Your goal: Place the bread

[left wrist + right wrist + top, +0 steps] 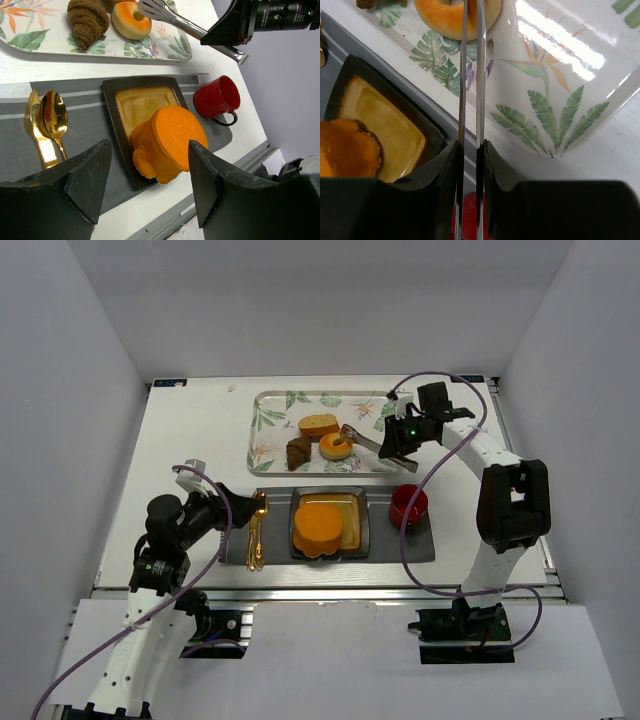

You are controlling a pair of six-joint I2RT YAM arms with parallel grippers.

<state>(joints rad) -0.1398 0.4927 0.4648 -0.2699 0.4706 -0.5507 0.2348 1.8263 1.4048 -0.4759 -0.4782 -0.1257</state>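
Tongs (372, 443) gripped tight in right hand (400, 435), tips right at ring bread (335, 446) on tray (270, 405). Left hand (225, 502) open, empty, near plate (358, 530) holding big orange bread (318, 527). Looks like picking up. Next: pinch ring bread, lift gently.

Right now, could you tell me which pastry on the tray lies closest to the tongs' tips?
The ring doughnut: the tongs end right beside it, while the dark croissant and the bread slice lie farther off.
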